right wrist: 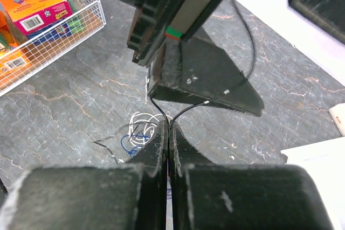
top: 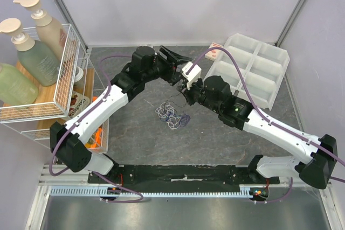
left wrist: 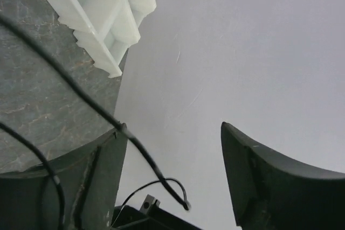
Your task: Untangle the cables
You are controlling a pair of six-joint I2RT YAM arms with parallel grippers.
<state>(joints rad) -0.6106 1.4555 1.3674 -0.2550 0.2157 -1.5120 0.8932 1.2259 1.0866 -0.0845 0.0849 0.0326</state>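
A small tangle of white and dark blue cables (top: 171,115) lies on the grey table between the arms; the right wrist view shows the same cables (right wrist: 137,129) just left of my fingers. My right gripper (right wrist: 169,126) hangs above the table, shut on a thin black cable (right wrist: 207,102) that forks upward from the pinch. One strand climbs to my left gripper's dark finger (right wrist: 210,82) just above. My left gripper (left wrist: 172,129) is open and raised. The black cable (left wrist: 81,91) drapes over the tip of its left finger (left wrist: 94,179) and runs on between the jaws to my right gripper.
A white compartment tray (top: 253,71) sits at the back right, with a pink-and-white card (top: 215,50) beside it. A wire basket (top: 67,68) with pump bottles stands at the left, and a lower wire basket (right wrist: 59,39) holds colourful boxes. Purple hoses arc over both arms.
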